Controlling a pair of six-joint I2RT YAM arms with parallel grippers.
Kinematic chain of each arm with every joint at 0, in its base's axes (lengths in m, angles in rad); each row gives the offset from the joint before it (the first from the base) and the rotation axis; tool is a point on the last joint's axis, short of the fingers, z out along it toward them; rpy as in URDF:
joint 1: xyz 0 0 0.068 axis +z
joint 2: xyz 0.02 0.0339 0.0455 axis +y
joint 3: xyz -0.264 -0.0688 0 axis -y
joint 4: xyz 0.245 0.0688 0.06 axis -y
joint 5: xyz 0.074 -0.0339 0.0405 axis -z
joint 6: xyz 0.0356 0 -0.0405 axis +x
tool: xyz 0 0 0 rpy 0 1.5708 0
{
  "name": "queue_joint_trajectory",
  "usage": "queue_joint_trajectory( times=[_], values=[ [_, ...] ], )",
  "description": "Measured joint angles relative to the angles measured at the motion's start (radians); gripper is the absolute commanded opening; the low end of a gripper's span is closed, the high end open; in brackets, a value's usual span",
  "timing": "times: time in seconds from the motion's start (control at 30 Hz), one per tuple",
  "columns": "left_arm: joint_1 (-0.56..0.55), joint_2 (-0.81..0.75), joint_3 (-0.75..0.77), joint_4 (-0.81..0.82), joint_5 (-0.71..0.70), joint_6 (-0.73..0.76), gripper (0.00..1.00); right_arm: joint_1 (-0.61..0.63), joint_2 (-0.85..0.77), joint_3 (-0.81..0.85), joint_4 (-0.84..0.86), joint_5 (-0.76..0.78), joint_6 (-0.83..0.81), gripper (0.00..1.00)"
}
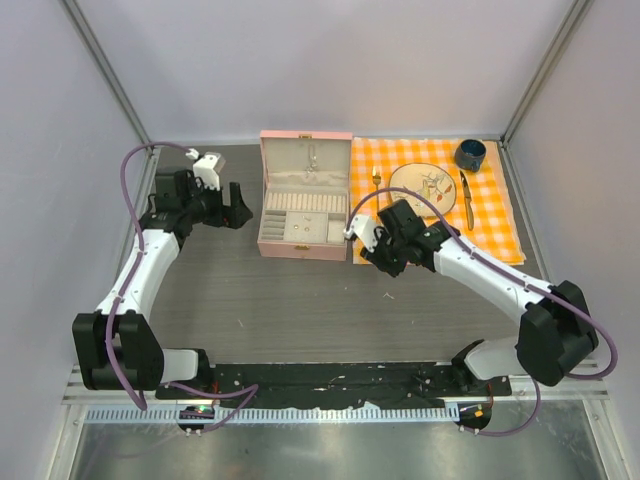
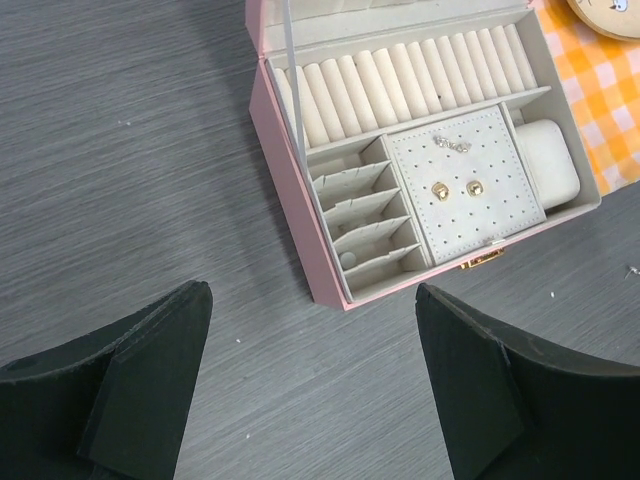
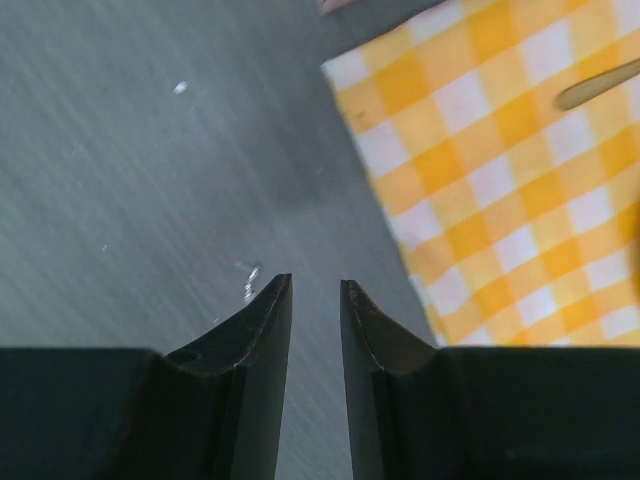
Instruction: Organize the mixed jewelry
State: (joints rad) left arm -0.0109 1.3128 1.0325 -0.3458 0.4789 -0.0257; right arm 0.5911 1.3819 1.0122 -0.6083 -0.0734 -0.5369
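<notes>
Grey tabletop, job judged partly done: studs are pinned inside the pink case, pale bits are left on the plate right of it. Left gripper is spread wide, right gripper is narrowed to an empty slit.

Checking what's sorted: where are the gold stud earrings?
Left wrist view: both gold studs sit on the perforated panel in the open pink case, right of the slotted dividers.

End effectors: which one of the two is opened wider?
The left end effector, beside the pink case: its fingers stand far apart. The right end effector shows only a narrow gap between its fingers.
</notes>
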Motion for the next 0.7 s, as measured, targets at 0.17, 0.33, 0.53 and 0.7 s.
queue_joint_trajectory(
  times=[0.17, 0.33, 0.53, 0.7],
  values=[
    [0.000, 0.000, -0.001, -0.003, 0.007, 0.008, 0.88, -0.015, -0.039, -0.112, -0.047, -0.099, -0.021, 0.32],
    [-0.001, 0.000, -0.001, -0.007, 0.006, 0.008, 0.88, -0.019, -0.040, -0.176, -0.060, -0.135, -0.037, 0.31],
    [-0.002, 0.000, -0.002, -0.012, 0.000, 0.008, 0.88, -0.019, -0.040, -0.198, -0.050, -0.151, -0.037, 0.32],
    [-0.002, 0.000, -0.003, -0.014, 0.000, 0.008, 0.88, -0.019, -0.039, -0.216, -0.014, -0.149, -0.037, 0.31]
  ],
)
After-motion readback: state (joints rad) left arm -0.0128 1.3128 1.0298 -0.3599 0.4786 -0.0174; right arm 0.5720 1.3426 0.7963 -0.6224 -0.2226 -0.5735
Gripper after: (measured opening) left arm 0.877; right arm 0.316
